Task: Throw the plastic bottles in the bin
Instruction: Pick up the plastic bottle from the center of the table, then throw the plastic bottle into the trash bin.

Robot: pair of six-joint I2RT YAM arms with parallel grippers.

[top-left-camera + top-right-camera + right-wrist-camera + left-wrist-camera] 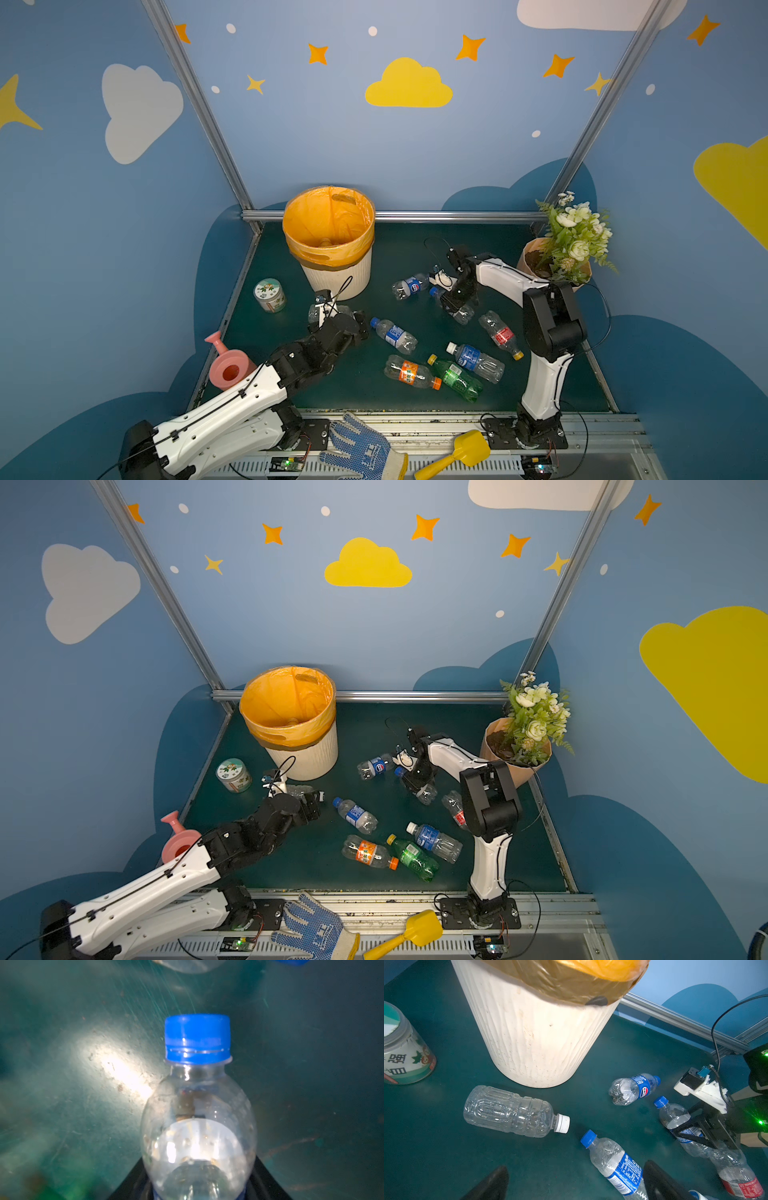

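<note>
Where the green tabletop (357, 386) begins on the left, a pink watering can (230, 370) sits at the edge. A round jar (269, 295) stands farther back.

Next comes the left gripper (362, 326). Its jaws are spread wide and hold nothing. Just past them a white-cap clear bottle (512, 1109) lies on its side, close to the foot of the bin (336, 278). The bin stands at the back and is lined with an orange bag (328, 224).

To the right of the bin, more plastic bottles lie flat on the tabletop. A blue-badge bottle (409, 286) lies near the back. A blue-label bottle (394, 334) lies in the middle. Near the front, an orange-label bottle (409, 372), a green bottle (457, 379) and a white-cap blue bottle (476, 361) lie close together.

The right gripper (456, 306) is down on the blue-cap bottle (197, 1126). Its jaws are partly closed and press on both sides of the bottle's body. The bottle lies on the tabletop. A red-label bottle (500, 334) lies just beside it.

At the far right a flower pot (536, 262) with white flowers stands in the back corner.
</note>
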